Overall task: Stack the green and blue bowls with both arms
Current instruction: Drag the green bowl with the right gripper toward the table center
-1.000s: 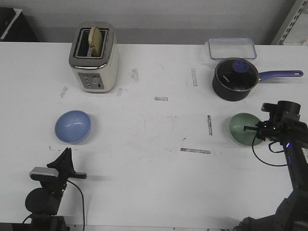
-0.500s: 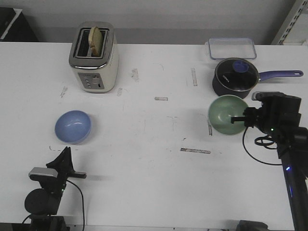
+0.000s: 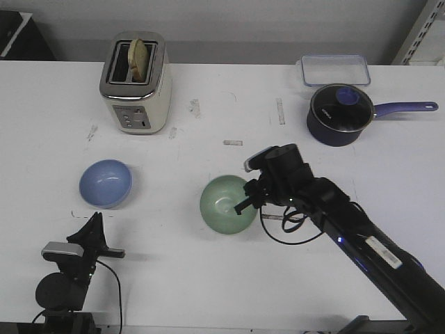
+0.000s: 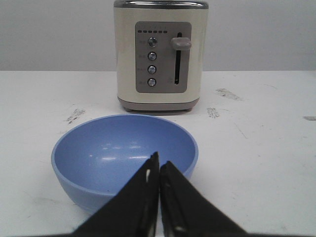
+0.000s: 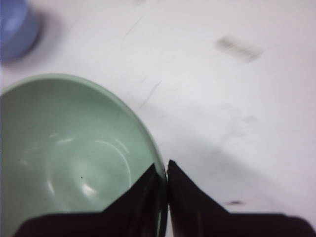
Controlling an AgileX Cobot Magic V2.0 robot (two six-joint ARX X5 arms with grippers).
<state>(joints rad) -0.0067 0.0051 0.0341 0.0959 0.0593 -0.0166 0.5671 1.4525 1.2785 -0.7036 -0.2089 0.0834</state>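
Note:
The pale green bowl (image 3: pixel 227 204) hangs above the middle of the table, held by its right rim in my right gripper (image 3: pixel 245 203). In the right wrist view the jaws are shut on the rim of the green bowl (image 5: pixel 64 158), one finger inside and one outside. The blue bowl (image 3: pixel 105 184) sits on the table at the left, apart from the green one, and shows as a blur in the right wrist view (image 5: pixel 15 29). My left gripper (image 3: pixel 92 227) is shut and empty, low at the front left, pointing at the blue bowl (image 4: pixel 118 153) just short of its near rim.
A cream toaster (image 3: pixel 135 83) with toast stands at the back left, behind the blue bowl (image 4: pixel 160 54). A dark navy saucepan (image 3: pixel 339 115) with a long handle and a clear container (image 3: pixel 335 69) sit at the back right. Tape marks dot the white table (image 3: pixel 208 278).
My right arm has carried the green bowl from the right side leftward to the middle of the table, lifted off the surface. The left arm and blue bowl have not moved.

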